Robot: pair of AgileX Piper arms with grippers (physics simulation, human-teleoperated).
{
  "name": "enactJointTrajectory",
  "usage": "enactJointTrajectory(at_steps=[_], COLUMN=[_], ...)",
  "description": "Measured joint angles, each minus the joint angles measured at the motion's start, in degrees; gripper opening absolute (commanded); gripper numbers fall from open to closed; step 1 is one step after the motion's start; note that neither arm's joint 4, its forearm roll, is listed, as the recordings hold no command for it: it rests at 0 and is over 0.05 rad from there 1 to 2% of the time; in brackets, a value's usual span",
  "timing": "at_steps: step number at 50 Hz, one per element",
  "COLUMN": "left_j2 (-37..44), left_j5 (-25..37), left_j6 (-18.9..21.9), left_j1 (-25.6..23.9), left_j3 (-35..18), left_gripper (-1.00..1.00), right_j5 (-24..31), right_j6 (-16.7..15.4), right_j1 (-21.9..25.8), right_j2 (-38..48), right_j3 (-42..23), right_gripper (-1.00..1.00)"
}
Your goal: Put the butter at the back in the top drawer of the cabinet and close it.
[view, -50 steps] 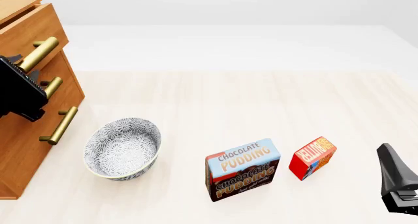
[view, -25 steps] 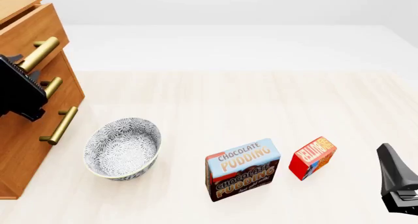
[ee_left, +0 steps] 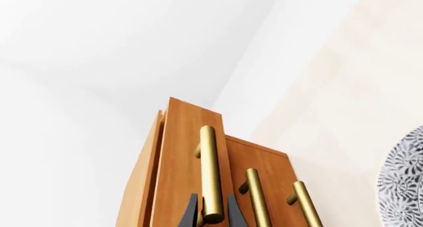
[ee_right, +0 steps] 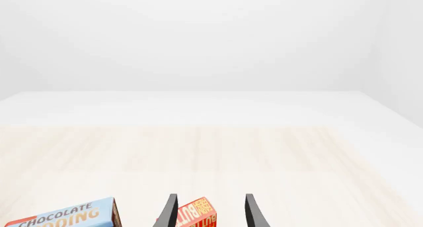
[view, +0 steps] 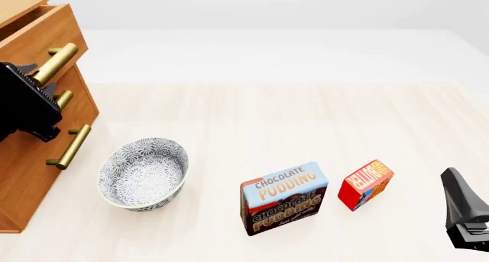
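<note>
Left fingers (ee_left: 213, 213) clamp the top drawer's (view: 40, 32) brass handle (view: 54, 63) on the cabinet (view: 34, 159), the drawer slightly out; right fingers (ee_right: 210, 212) stand open. The butter (view: 365, 183) sits on the worktop (view: 290, 113) at 3 o'clock of the pudding box (view: 283, 197).

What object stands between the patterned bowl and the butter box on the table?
In the front view, the Chocolate Pudding box stands between the bowl and the butter, close beside the butter.
</note>
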Motion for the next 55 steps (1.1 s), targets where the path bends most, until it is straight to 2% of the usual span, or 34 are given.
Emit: enactJointTrajectory(at_steps=[30,55], left_j2=[-0.55,-1.42], left_j5=[1.75,6.92], left_j6=[-1.76,-3.26], left_j1=[-2.79,-3.84], left_j3=[-0.50,-2.48], left_gripper=[-1.00,-1.00], right_j5=[0.00,0.00], right_j6=[0.00,0.00], right_j1=[0.00,-0.01], right_j2=[0.00,0.00], right_j3=[0.00,0.00], right_gripper=[1.00,1.00])
